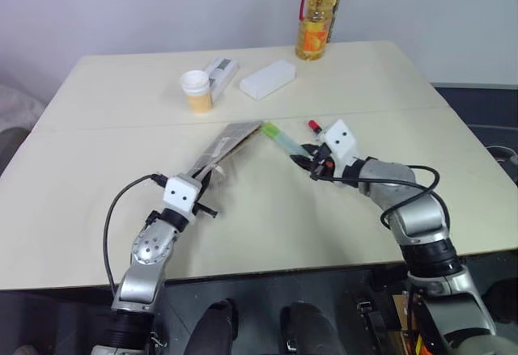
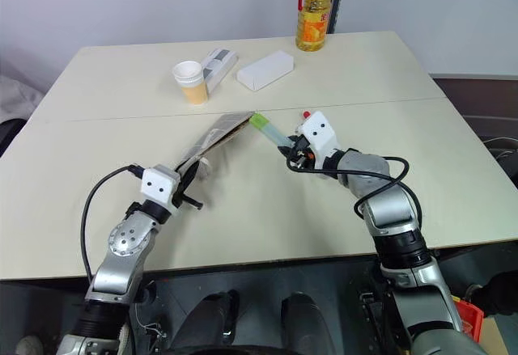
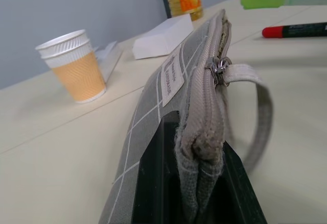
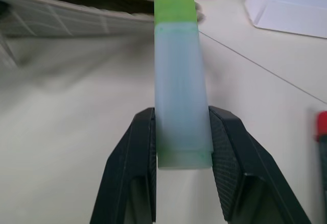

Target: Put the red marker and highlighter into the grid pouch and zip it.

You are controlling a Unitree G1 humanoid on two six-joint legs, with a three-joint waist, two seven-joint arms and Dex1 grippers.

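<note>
Nearest, the left gripper [image 1: 209, 179] has its two smooth black fingers [image 3: 153, 183] pinched tight on the near end of the grid pouch [image 1: 227, 142], a flat grey fabric sleeve crossed by thin white lines, held edge-up so that it runs away from the claw toward the middle of the table [image 1: 97, 201]; along its upper edge lies a coarse woven zipper tape, with a small metal pull [image 3: 218, 66] and a soft grey fabric loop just past the fingertips, and a little white label stitched on the side; across from it the right gripper [image 1: 306, 154] clamps the pale end of the highlighter [image 1: 282, 140] between ribbed black pads [image 4: 225, 152], the chunky translucent bluish barrel projecting straight out ahead of the claw, its glossy bright green cap close to the pouch's far mouth, whether touching I cannot tell; just beside this claw, on its outer side, the slim red marker [image 1: 314, 125] lies flat on the pale matte tabletop; farther beyond both claws stand a ribbed paper cup [image 1: 196, 90], a plain white box [image 1: 268, 78], and, farthest, a clear plastic bottle [image 1: 316, 17] of amber liquid.
</note>
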